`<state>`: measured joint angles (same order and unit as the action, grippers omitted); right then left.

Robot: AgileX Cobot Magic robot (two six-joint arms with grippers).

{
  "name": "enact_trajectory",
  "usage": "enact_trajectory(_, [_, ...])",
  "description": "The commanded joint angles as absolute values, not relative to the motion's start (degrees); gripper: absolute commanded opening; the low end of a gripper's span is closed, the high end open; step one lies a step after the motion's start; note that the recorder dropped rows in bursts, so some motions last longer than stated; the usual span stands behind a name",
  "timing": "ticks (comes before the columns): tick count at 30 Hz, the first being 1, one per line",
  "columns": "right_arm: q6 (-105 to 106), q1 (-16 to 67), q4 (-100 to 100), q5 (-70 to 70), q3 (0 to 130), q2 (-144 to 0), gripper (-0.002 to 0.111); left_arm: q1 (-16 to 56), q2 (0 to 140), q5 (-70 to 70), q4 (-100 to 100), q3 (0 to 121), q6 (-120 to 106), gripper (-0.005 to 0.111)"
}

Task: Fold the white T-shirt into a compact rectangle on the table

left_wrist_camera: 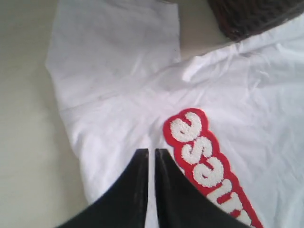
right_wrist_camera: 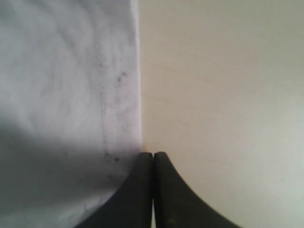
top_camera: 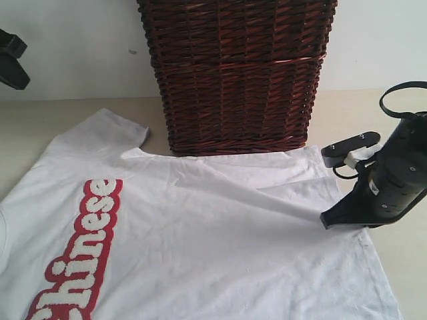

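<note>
White T-shirt point(top_camera: 220, 240) lies spread on the counter point(top_camera: 410, 280), one edge against the wicker basket point(top_camera: 237, 73).
Left tool point(left_wrist_camera: 151, 156), jaws pinched narrow, hangs over the shirt beside the lettering point(left_wrist_camera: 204, 156); right tool point(right_wrist_camera: 153, 159), jaws pressed together, sits at the hem, right of the basket.

Exterior view: the white T-shirt point(top_camera: 213, 227) runs off the lower and left edges, and its red lettering point(top_camera: 83, 247) is cut at the lower left. The wicker basket point(top_camera: 237, 73) is cropped at the top. Only a dark fragment of the left arm point(top_camera: 10, 60) shows at upper left. Right wrist view: the hem stitching is visible, and the right gripper point(right_wrist_camera: 152, 156) appears to pinch the hem point(right_wrist_camera: 109, 95).
</note>
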<state>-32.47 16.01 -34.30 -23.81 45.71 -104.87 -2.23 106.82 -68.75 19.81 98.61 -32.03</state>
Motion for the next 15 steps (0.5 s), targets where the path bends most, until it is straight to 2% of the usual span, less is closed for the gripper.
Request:
enact_trajectory(1, [-33.7,13.2,-36.1,-20.5,45.5,-104.9,0.000,2.2,106.6,-70.0,17.5,96.5,-35.7,0.022])
enact_trajectory(7, [-34.1,12.3,-34.9,-19.9,45.5,-104.9,0.000,6.8,106.6,-70.0,7.2,90.8,-36.0,0.046])
enact_trajectory(11, [-31.2,12.3,-32.5,-19.7,45.5,-104.9,0.000,7.0,106.6,-70.0,5.0,84.0,-37.7,0.054])
enact_trajectory(15, [-29.7,12.3,-30.7,-19.7,45.5,-104.8,0.000,7.0,106.6,-70.0,-1.8,74.7,-52.0,0.057])
